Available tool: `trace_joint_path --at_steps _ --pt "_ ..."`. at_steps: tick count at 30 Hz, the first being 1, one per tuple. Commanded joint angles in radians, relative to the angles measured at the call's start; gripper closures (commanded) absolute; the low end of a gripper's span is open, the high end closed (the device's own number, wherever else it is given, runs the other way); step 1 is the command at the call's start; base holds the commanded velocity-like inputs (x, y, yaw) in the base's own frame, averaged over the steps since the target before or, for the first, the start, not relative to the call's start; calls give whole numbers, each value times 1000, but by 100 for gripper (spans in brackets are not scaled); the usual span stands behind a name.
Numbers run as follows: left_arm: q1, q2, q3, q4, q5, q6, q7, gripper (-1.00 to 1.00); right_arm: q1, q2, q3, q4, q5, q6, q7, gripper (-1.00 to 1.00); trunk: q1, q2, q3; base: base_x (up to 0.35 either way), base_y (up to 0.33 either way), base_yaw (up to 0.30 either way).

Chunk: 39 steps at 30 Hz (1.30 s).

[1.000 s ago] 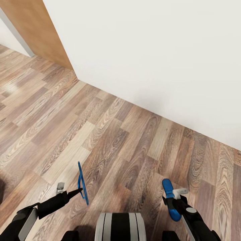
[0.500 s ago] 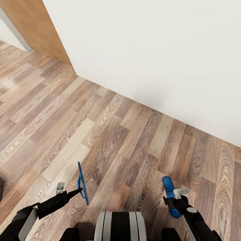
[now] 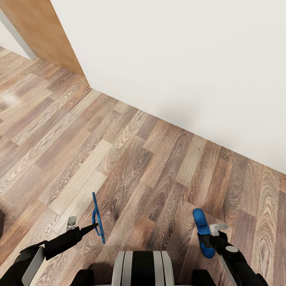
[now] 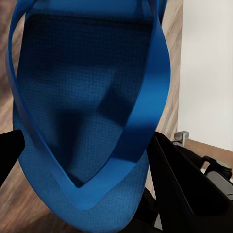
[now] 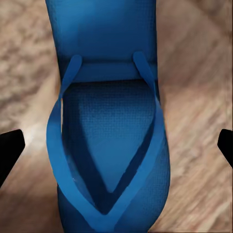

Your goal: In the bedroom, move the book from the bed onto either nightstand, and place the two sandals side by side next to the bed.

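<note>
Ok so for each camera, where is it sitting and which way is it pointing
Head view: on the head, facing forward and down at plank floor and white wall; both arms, left claw, right claw.
Left wrist view: along the claw at left sandal.
Right wrist view: along the claw at right sandal.
Shared: the sandals show in the head view too.

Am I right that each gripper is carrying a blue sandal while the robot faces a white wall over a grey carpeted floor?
Not quite: the floor is wood plank, not grey carpet, as the head view shows. And only the left gripper carries a blue sandal; the right gripper is open around the other one. Otherwise yes: the robot is facing the white wall.
</note>
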Motion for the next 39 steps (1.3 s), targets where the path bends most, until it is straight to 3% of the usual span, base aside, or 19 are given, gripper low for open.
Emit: trace_joint_path --at_steps 1,28,33,39 --pt "0 0 0 0 3 7 -2 100 0 -4 -5 -2 10 5 8 -100 0 0 -1 0 0 0" --pt "0 0 0 1 3 7 -2 100 0 -10 -9 0 11 5 9 -100 1 -1 -8 0 0 0" --pt "0 0 1 1 3 7 -2 100 0 -10 -8 0 11 5 9 -100 3 -2 -28 0 0 0" --pt "0 0 0 1 3 7 -2 100 0 -10 -8 0 12 5 9 -100 3 -2 -28 0 0 0"
